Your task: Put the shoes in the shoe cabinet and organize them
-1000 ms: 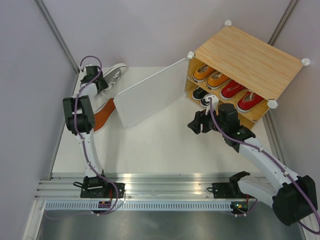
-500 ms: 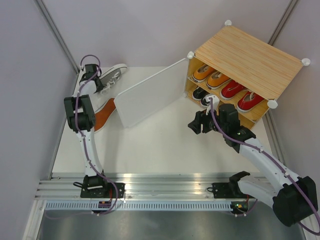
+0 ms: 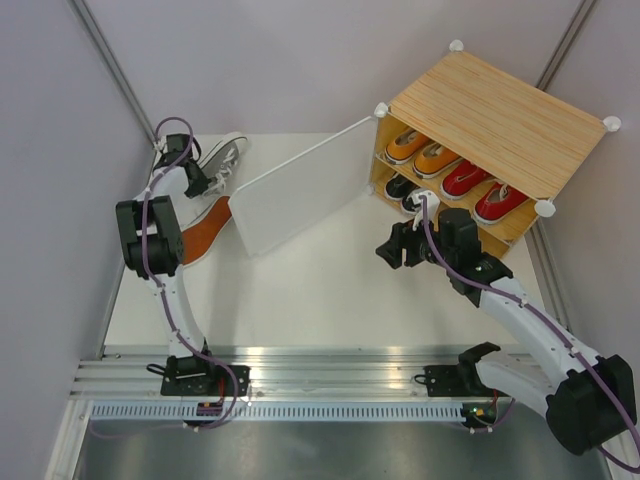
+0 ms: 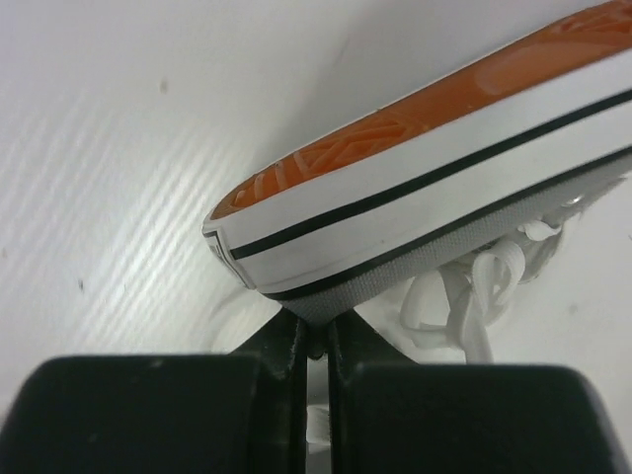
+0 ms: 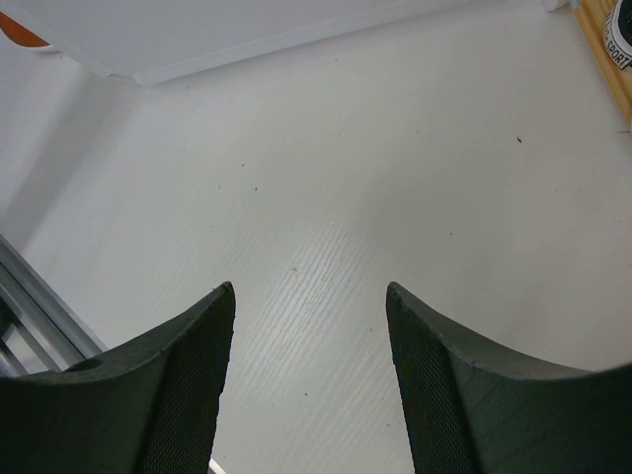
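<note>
My left gripper pinches only the canvas rim of the grey shoe; lifted so, I judge it may twist loose. My right gripper hangs open, empty.

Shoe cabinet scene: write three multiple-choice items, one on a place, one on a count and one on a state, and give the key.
1. In the shoe cabinet, the red shoes stand:
A. on the lower shelf
B. on the upper shelf, right of the orange shoes
C. on its top

2. Orange shoes in the cabinet:
A. one
B. three
C. two

3. The left gripper is:
A. shut on a grey shoe
B. open over bare table
C. shut on the door

Key:
1 B, the top view shows them on that shelf beside the orange ones.
2 C, a single pair shows there.
3 A, the left wrist view shows the fingers pinched on grey canvas.
</note>
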{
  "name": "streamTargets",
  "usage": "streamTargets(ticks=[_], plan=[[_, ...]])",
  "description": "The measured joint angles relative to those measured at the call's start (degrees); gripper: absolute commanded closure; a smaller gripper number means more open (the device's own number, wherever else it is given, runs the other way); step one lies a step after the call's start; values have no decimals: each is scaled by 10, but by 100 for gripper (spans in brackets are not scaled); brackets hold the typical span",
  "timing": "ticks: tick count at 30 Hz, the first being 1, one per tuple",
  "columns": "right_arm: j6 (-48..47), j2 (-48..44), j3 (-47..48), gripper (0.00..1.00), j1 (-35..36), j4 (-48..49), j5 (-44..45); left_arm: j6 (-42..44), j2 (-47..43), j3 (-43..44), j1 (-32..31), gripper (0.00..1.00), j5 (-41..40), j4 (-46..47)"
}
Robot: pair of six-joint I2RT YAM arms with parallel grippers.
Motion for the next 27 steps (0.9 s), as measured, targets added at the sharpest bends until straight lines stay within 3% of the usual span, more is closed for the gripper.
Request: streamTargets(ticks=[5, 11, 21, 27], plan=[[3, -29, -10, 33, 0, 0, -2, -89, -77, -73, 16, 98, 70, -38], [6, -69, -31, 33, 0, 1, -5, -199, -146, -167, 36, 98, 136, -19], [10, -111, -56, 32, 0, 0, -17, -313, -354, -339, 44, 98, 149, 57], [11, -123, -59, 32, 0, 0, -24, -331, -440, -370, 63, 98, 154, 78]])
